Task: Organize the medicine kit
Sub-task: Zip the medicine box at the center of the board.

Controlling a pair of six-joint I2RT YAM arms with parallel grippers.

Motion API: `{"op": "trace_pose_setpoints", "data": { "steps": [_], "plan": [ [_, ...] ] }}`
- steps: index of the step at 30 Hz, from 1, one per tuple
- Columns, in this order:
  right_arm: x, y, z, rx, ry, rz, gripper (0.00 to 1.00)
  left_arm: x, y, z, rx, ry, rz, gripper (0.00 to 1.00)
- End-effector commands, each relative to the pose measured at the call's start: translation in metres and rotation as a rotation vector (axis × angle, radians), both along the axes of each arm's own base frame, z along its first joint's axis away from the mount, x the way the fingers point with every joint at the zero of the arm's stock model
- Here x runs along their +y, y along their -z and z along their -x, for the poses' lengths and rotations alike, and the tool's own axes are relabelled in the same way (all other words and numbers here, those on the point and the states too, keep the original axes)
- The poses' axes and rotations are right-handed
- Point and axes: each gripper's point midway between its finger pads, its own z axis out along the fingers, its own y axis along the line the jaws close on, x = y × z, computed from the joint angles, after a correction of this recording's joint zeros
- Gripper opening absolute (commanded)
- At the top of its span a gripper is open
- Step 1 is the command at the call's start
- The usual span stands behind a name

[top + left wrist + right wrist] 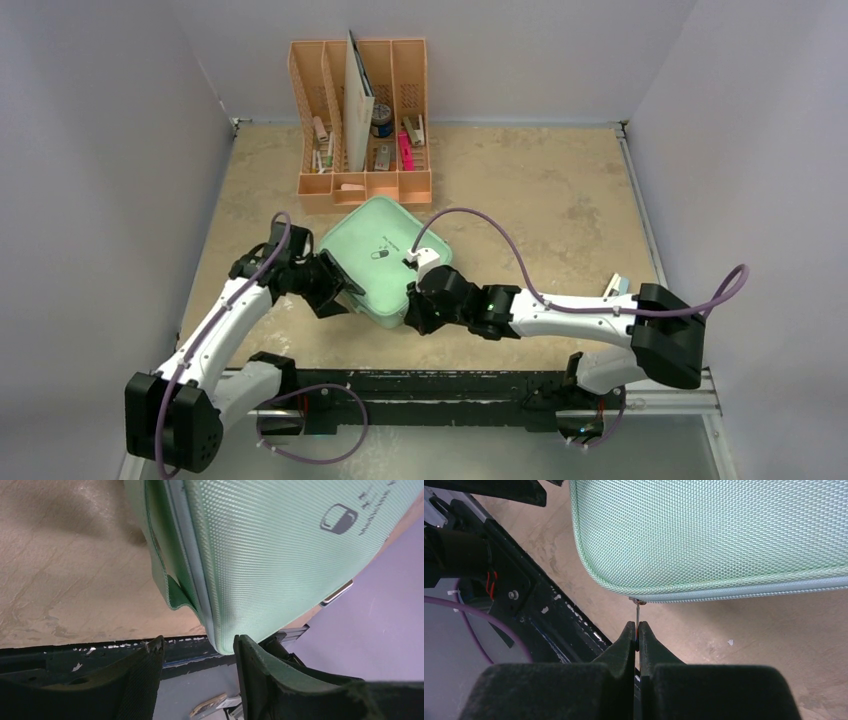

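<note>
Kit [372, 272] lid down, zipping likely unfinished. Right jaws pinch zip pull [637, 612] at kit's 5 o'clock; left jaws part-open, straddling 8 o'clock corner.

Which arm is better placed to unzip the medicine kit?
Right: the right gripper is shut on the zipper pull of the medicine kit, while the left gripper stands open at its corner.

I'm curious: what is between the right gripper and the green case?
A thin metal zip pull, pinched by the right gripper, links it to the medicine kit. The right wrist view shows it.
</note>
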Motion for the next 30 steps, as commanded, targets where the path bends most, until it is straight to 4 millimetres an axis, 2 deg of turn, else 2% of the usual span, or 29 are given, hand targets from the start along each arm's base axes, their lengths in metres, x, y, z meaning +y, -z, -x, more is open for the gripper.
{"op": "trace_pose_setpoints", "data": {
  "steps": [1,6,10,12,16,20,22,30],
  "plan": [
    [0.022,-0.034,-0.007,-0.042,-0.003,-0.112,0.00,-0.010,0.003,-0.009,0.012,-0.047,0.073,0.51],
    [0.017,-0.023,-0.006,-0.044,-0.011,-0.094,0.00,-0.011,0.012,-0.017,0.012,-0.089,0.083,0.49],
    [0.011,-0.015,-0.005,-0.038,-0.002,-0.060,0.00,-0.007,0.030,-0.013,0.057,-0.078,0.044,0.46],
    [0.001,-0.006,-0.006,-0.036,0.013,-0.013,0.00,-0.001,0.035,-0.011,0.073,-0.064,-0.007,0.43],
    [-0.024,0.007,-0.009,-0.052,0.069,0.054,0.00,0.017,0.037,-0.007,0.075,-0.064,-0.123,0.29],
    [-0.046,0.003,-0.020,-0.090,0.115,0.088,0.00,0.029,0.038,-0.005,0.066,-0.056,-0.193,0.10],
    [-0.054,0.001,-0.024,-0.093,0.137,0.086,0.00,0.027,0.039,-0.006,0.070,-0.034,-0.187,0.05],
    [-0.071,0.003,-0.038,-0.098,0.164,0.109,0.00,0.031,0.056,0.003,0.134,0.025,-0.231,0.03]
  ]
}}
